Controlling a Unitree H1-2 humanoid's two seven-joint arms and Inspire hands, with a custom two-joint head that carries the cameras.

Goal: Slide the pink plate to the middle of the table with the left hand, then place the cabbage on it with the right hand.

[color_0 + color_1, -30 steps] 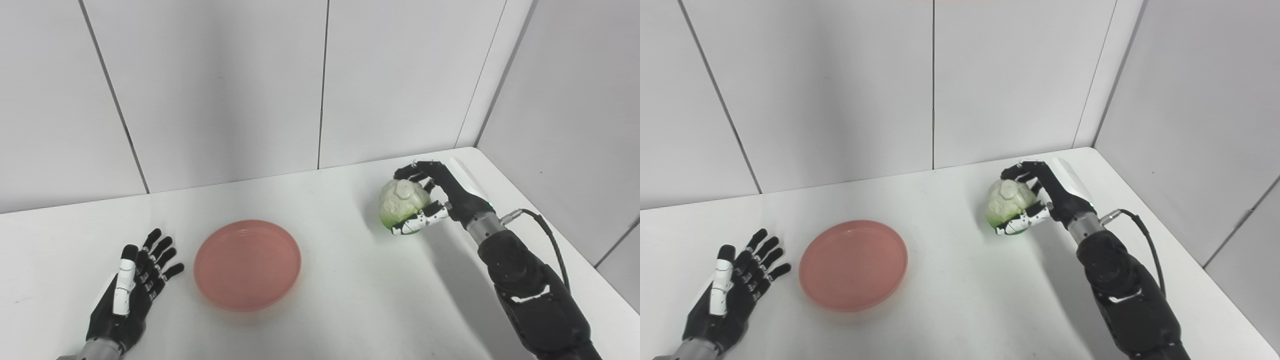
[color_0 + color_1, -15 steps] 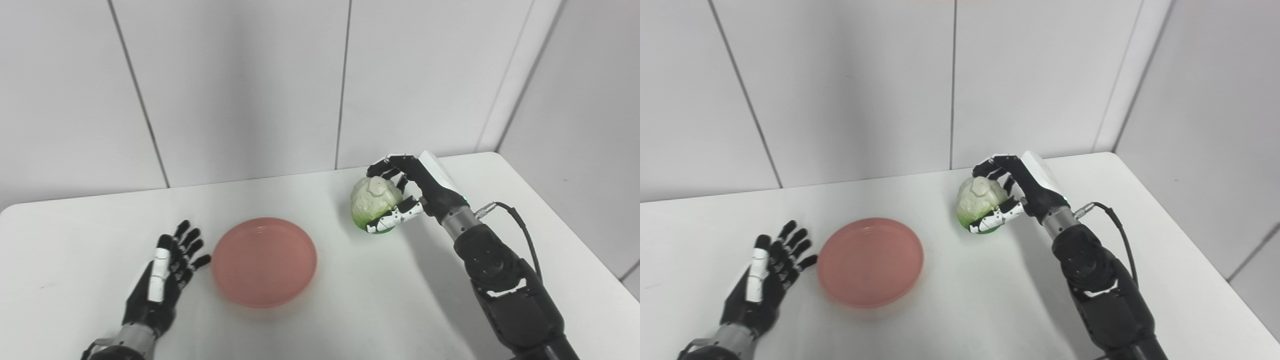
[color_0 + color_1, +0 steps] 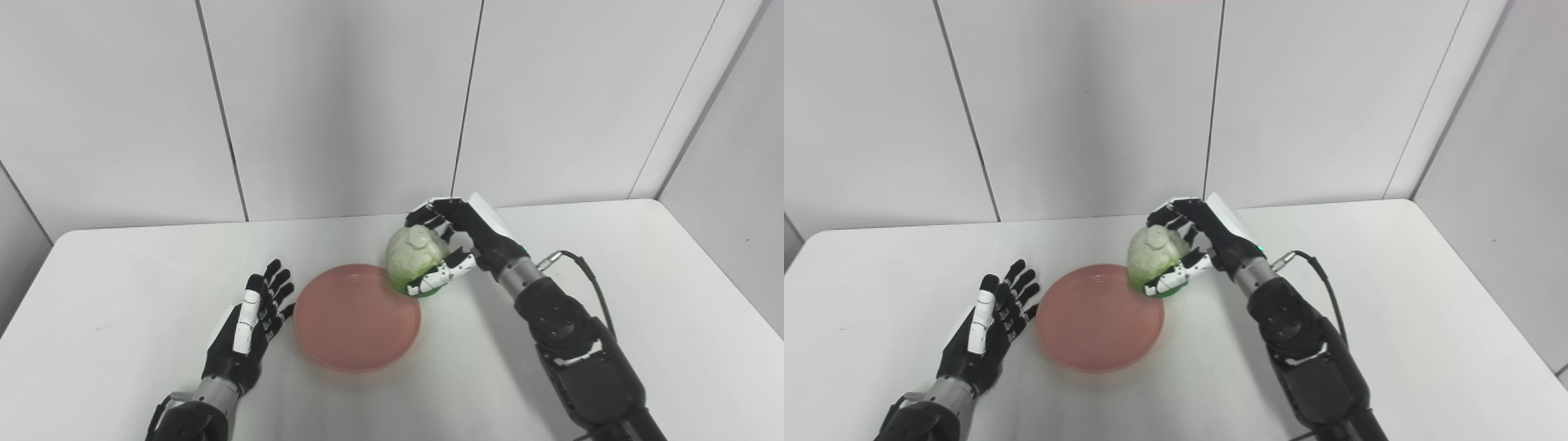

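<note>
Cabbage (image 3: 416, 260) now hangs over the far right rim of the pink plate (image 3: 357, 316), where half a second ago it was well to the plate's right; the view has swung too, yet the gap between them has truly closed. The right hand (image 3: 460, 245) grips it, fingers wrapped round. Setting it down looks like the remaining step. The left hand (image 3: 248, 321) lies open, empty, just beside the plate's left rim. The white table (image 3: 643, 294) meets grey wall panels at its far edge.
</note>
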